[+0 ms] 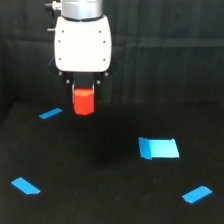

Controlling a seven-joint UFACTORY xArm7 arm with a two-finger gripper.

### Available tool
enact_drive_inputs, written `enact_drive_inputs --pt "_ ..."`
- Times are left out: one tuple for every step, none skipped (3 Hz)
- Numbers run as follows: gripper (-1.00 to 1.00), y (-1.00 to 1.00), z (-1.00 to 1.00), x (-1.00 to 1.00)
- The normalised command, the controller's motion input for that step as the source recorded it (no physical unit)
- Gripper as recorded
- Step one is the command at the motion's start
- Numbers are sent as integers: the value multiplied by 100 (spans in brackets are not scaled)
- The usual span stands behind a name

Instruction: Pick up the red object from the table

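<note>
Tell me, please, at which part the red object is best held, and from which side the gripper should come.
Grip the red object on its upper side faces, coming straight down from above. It stands upright like a short prism, narrower than the gripper, whose dark fingers appear to be closed on its top this way already.

The gripper (pixel 83 90) hangs above the table (pixel 100 200), its dark fingers clamped on the red object (pixel 83 101), which is upright and lifted clear of the surface. A blue patch (pixel 159 148) and three blue tape strips lie scattered below.
</note>
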Motion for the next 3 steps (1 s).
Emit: enact_drive_inputs --pt "-100 2 2 3" --pt "-100 -18 3 14" --pt "-100 -10 12 8"
